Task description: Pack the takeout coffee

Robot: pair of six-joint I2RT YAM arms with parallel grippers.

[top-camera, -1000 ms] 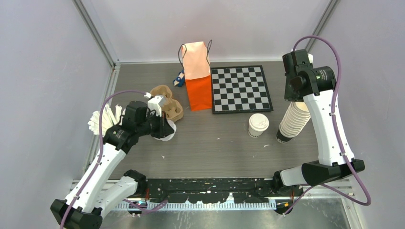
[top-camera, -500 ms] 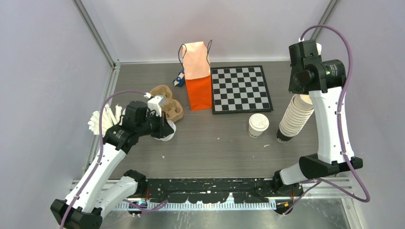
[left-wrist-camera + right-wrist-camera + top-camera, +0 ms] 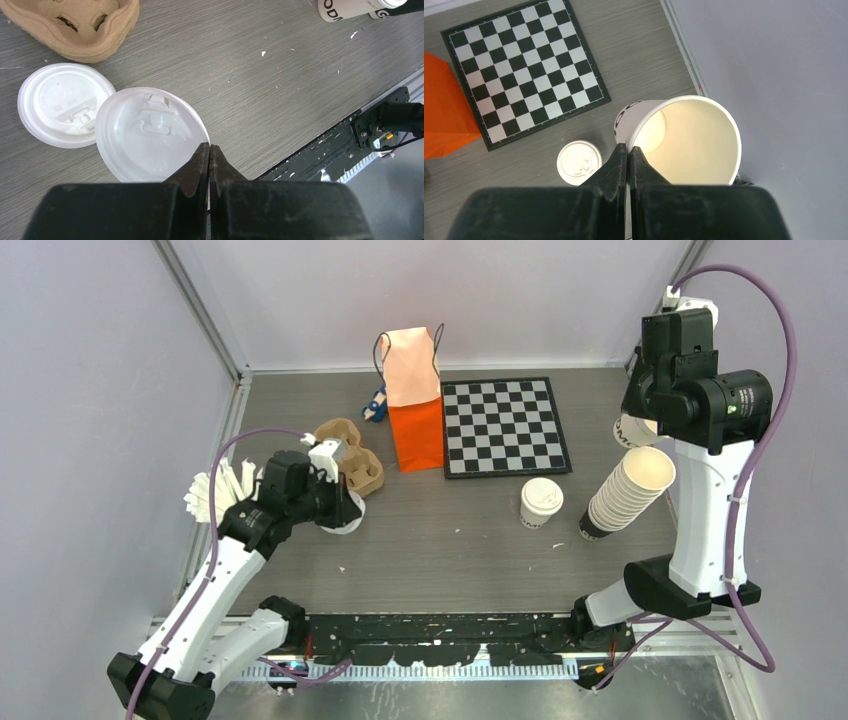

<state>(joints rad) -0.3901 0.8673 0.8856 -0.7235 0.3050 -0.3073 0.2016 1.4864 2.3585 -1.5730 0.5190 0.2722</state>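
Table: grey wood-grain surface carrying everything, with both arms based at its near edge.
Chessboard: lies flat at the far right, just beside the bag; it seems to play no part in the packing.
Orange paper bag: stands upright at the far middle with its mouth open upward, probably so that a cup can go in from above.
Stack of cups: lidless and leaning to the right, it stands at the right of the table, below the raised right arm.
Cup carrier: brown pulp tray lying left of the bag, close to the left arm.
Lidless cup: held high above the table, tilted, with its open mouth toward the wrist camera.
Right gripper: pressed together on the rim of the lidless cup, one finger inside the wall and one outside.
Takeout coffee: lidded and upright on the table between the chessboard's near edge and the stack, not touched by either arm and not yet in the bag.
Left gripper: jaws closed, and they seem to pinch the edge of the nearer loose lid.
Second lid: flat on the table, partly under the nearer one and beside the carrier.
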